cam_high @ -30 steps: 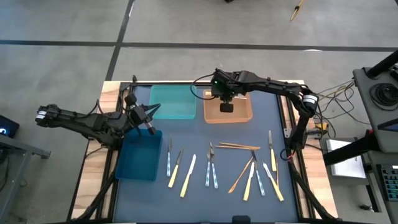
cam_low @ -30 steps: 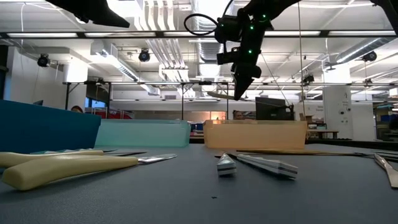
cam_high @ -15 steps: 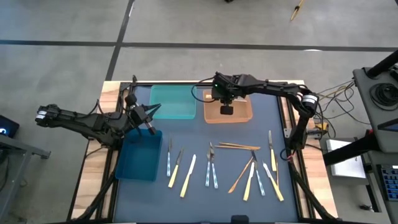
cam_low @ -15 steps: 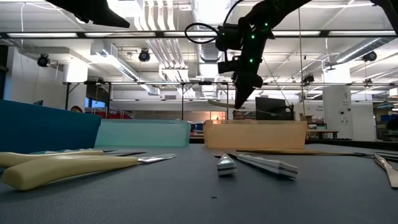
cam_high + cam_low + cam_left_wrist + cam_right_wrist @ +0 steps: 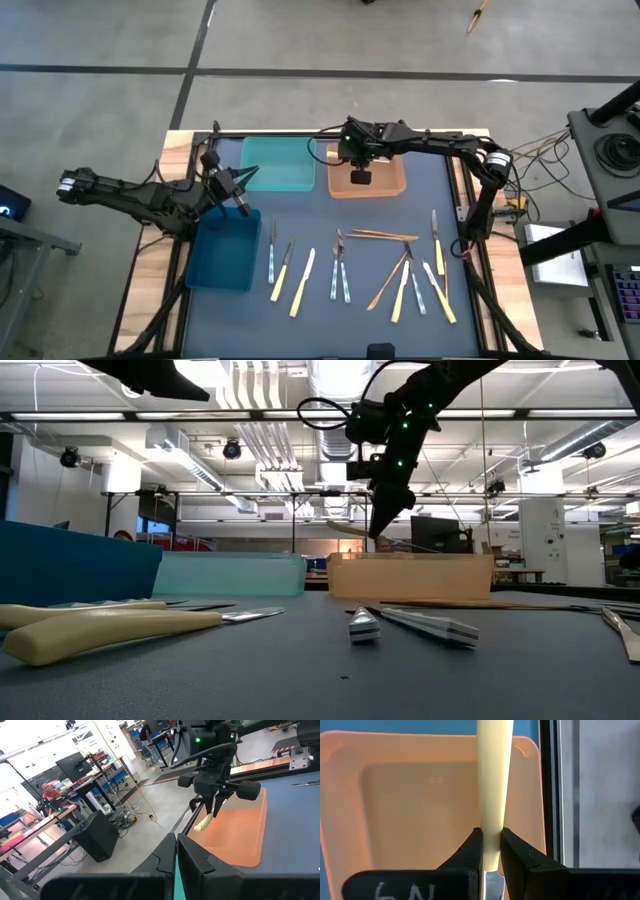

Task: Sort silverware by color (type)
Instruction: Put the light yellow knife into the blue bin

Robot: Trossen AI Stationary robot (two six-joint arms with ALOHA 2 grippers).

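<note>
My right gripper (image 5: 361,177) hangs over the orange bin (image 5: 390,185), shut on a pale yellow knife (image 5: 492,780). The left wrist view shows the same gripper (image 5: 214,807) and the knife (image 5: 203,823) above the bin's floor. Several more pieces of silverware (image 5: 345,270) lie flat on the dark mat at the near side: pale yellow, silvery grey and orange-tan. My left gripper (image 5: 241,205) waits shut and empty over the far corner of the dark blue bin (image 5: 222,255). My right gripper pinches the knife's pale yellow handle (image 5: 491,839) between its two fingers, close to where the grey blade (image 5: 491,882) begins. The fingers slant down from above. The knife is lifted clear over the orange bin, lying nearly level, its handle end (image 5: 343,527) sticking out beyond the fingers.
A teal bin (image 5: 277,165) stands beside the orange one at the far side of the mat. The table's black frame rail (image 5: 549,795) runs just beyond the orange bin's far rim. A monitor and cables (image 5: 600,150) sit off the table's right.
My right gripper has sunk a little toward the orange bin and tipped further down, still holding the pale yellow knife, which hangs lower over the bin than before.
</note>
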